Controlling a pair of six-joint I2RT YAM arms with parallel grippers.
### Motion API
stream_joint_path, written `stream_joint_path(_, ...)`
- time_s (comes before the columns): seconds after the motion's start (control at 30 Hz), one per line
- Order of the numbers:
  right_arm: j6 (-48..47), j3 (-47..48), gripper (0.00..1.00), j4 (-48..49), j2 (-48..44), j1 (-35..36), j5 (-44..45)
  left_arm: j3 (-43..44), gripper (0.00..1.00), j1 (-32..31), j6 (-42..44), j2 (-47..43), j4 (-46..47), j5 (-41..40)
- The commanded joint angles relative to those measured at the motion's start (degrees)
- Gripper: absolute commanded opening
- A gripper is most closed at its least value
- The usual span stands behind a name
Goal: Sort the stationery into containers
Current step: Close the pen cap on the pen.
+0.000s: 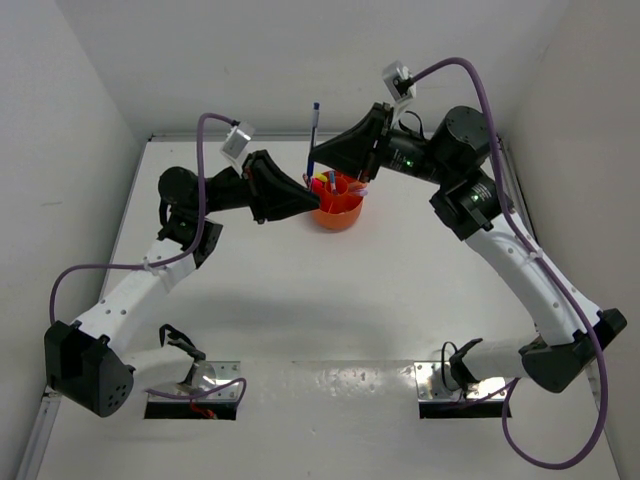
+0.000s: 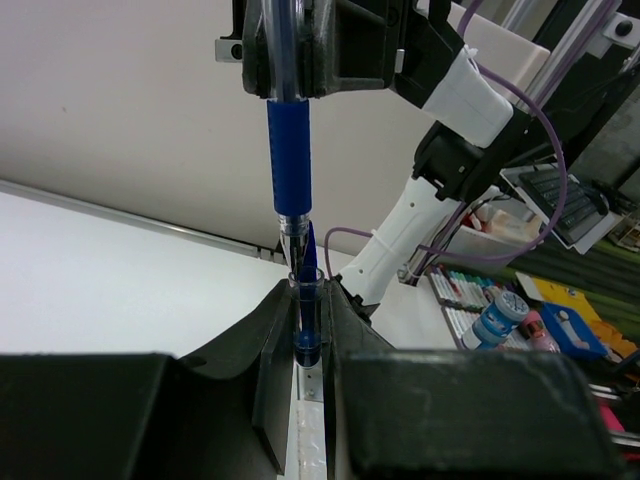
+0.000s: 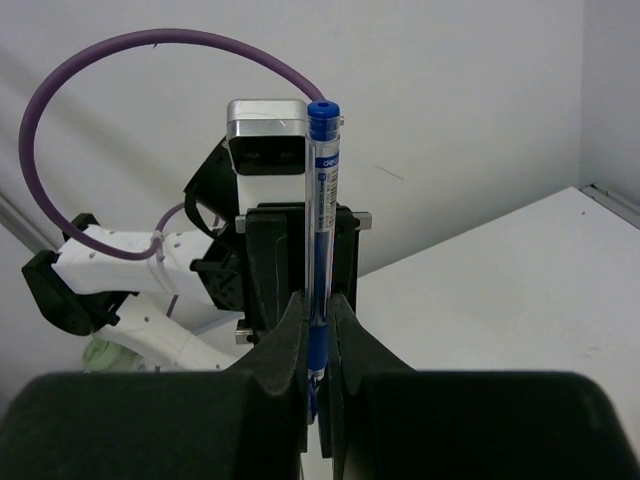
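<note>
A round orange tub [image 1: 340,216] stands toward the far side of the white bench [image 1: 300,300], with several pens and markers [image 1: 330,182] poking out of it. Just left of its rim, the left tool [image 2: 307,322] and right tool [image 3: 318,322] meet. Both are clamped tight on one upright blue pen [image 1: 314,130], the left pinching its lower end, the right gripping the barrel higher up.

Top camera looks down from above and behind the robot over the whole tabletop [image 1: 300,300]; each wrist camera sights close along its own fingers, the left fingers [image 2: 268,370] toward the right arm [image 2: 400,235], the right fingers [image 3: 285,350] toward the left arm [image 3: 130,262]; all three share the upright blue pen [image 1: 314,125].
</note>
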Motion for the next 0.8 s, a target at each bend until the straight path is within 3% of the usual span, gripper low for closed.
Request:
stream_joint_path(0.0, -0.55, -1.11, 0.0, 1.37, -1.96, 1.0, -0.49, 2.85, 0.0, 0.74, 0.05, -0.4, 1.42, -0.37)
stream_joint_path(0.77, -0.63, -6.73, 0.0, -0.47, -4.24, 3.9, -1.64, 5.04, 0.0, 3.12, 0.49, 0.56, 0.54, -2.21)
